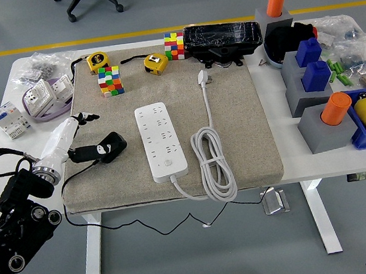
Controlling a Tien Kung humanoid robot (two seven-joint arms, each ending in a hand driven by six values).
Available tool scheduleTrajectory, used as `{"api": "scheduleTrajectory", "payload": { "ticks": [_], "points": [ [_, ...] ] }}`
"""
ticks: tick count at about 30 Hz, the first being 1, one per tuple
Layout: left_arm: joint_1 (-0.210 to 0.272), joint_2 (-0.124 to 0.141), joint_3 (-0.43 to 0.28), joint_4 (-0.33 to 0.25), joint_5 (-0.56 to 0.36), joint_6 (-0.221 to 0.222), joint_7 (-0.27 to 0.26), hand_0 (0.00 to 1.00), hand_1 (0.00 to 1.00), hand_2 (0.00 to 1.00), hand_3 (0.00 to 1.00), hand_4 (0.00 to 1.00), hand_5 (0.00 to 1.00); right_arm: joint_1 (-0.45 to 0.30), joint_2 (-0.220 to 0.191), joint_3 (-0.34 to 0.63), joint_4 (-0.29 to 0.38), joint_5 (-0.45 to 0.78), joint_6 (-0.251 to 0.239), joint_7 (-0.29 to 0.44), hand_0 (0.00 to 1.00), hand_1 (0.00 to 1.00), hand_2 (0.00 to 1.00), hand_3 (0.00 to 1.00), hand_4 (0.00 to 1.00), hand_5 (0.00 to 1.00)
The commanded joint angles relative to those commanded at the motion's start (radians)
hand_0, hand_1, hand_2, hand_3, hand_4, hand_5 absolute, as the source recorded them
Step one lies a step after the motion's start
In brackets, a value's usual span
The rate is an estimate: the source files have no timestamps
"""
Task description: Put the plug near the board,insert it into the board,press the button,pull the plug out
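A white multi-socket power board (161, 140) is laid on a beige mat (242, 130); its white plug (202, 77) is seen apart, beyond coiled cable (213, 162). The left hand (98, 149) is rested nearby.

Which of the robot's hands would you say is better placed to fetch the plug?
Left, probably: the left hand is already over the mat, left of the power strip; no right arm shows. The plug lies untouched at the mat's far side.

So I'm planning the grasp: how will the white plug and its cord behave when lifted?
The white plug looks small, rigid and probably light. Its cord runs back into a loose coil, so it is likely floppy and should trail and drag, perhaps tugging the power strip. The left hand lies well short of it.
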Motion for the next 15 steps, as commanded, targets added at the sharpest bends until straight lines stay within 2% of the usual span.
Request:
{"api": "scheduleTrajectory", "payload": {
  "ticks": [6, 7, 12, 13, 15],
  "points": [
    [-0.019, -0.008, 0.037, 0.028, -0.007, -0.006, 0.015, 0.755, 0.797, 0.793, 0.774, 0.998, 0.388, -0.002, -0.001, 0.005, 0.0, -0.001, 0.0, 0.0, 0.604, 0.645, 0.653, 0.554, 0.951, 0.5],
    [-0.023, -0.01, 0.044, 0.034, -0.008, -0.002, 0.012, 0.724, 0.745, 0.744, 0.746, 0.998, 0.362, -0.002, -0.001, 0.005, 0.0, -0.001, -0.001, 0.0, 0.603, 0.645, 0.653, 0.554, 0.95, 0.5],
    [-0.042, -0.021, 0.075, 0.073, -0.012, 0.017, -0.001, 0.724, 0.745, 0.744, 0.746, 0.998, 0.362, -0.003, -0.001, 0.007, 0.001, -0.003, -0.003, 0.003, 0.603, 0.645, 0.653, 0.554, 0.95, 0.5],
    [-0.045, -0.022, 0.079, 0.077, -0.012, 0.019, -0.001, 0.705, 0.707, 0.699, 0.653, 0.998, 0.275, -0.003, -0.001, 0.007, 0.001, -0.003, -0.003, 0.004, 0.602, 0.644, 0.653, 0.553, 0.95, 0.5],
    [-0.054, -0.027, 0.091, 0.09, -0.013, 0.026, -0.003, 0.705, 0.707, 0.699, 0.653, 0.998, 0.275, -0.002, -0.001, 0.01, 0.002, -0.003, -0.005, 0.006, 0.602, 0.644, 0.653, 0.553, 0.95, 0.5]
  ]
}}
